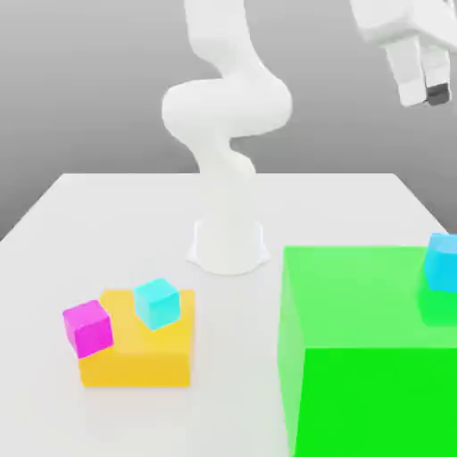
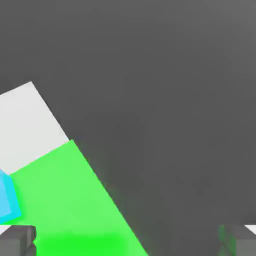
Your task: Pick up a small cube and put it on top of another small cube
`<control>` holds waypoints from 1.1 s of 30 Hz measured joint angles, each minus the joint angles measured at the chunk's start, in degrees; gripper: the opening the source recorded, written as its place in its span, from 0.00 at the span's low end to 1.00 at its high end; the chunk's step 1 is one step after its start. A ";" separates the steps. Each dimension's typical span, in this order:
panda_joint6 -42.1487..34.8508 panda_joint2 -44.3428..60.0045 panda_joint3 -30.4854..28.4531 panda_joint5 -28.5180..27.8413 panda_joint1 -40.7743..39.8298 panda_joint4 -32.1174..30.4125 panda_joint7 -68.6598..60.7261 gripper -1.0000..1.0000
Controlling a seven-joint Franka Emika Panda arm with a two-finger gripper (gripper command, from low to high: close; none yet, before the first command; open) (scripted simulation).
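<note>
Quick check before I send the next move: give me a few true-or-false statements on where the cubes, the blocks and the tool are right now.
1. The tool is up in the air with nothing between its fingers. True.
2. A blue cube sits on the big green block. True.
3. The magenta cube rests on the green block. False: it is at the edge of the yellow-orange block, toward the exterior view's left.
4. The cyan cube is on the yellow-orange block. True.
5. The magenta cube is stacked on the cyan cube. False: they sit side by side, apart.
</note>
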 joint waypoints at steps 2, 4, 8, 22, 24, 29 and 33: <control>0.53 2.18 0.46 0.51 2.04 -0.63 -5.07 0.50; 1.05 4.36 0.99 1.00 4.01 -1.26 -10.14 0.50; 2.10 8.71 2.47 1.93 7.53 -2.51 -20.22 0.50; 6.78 23.43 8.62 2.33 18.92 -7.47 -53.76 0.50; 9.68 24.05 8.92 1.03 19.09 -9.60 -58.50 0.50; 18.10 24.77 9.59 -3.12 19.25 -15.72 -70.31 0.50; 24.98 25.25 10.13 -7.07 19.19 -20.69 -79.35 0.50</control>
